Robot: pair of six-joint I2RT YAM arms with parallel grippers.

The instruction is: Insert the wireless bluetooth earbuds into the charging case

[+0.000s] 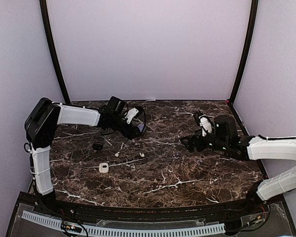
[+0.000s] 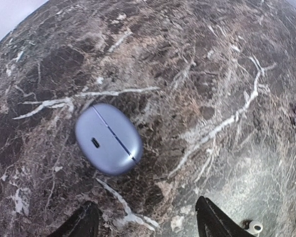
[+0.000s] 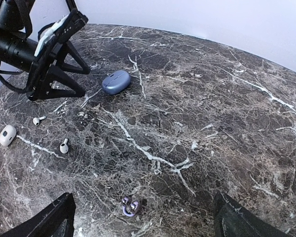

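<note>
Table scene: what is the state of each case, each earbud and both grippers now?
blue case: closed, lying on the table, not gripped.
white case: looks closed, lying flat.
white earbuds: loose on the table, outside any case.
purple earbuds: loose on the table.
left gripper: open, empty.
right gripper: open, empty.

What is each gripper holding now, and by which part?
Nothing is held. The left gripper is open beside the closed blue case, apart from it; the right gripper is open and empty.
</note>
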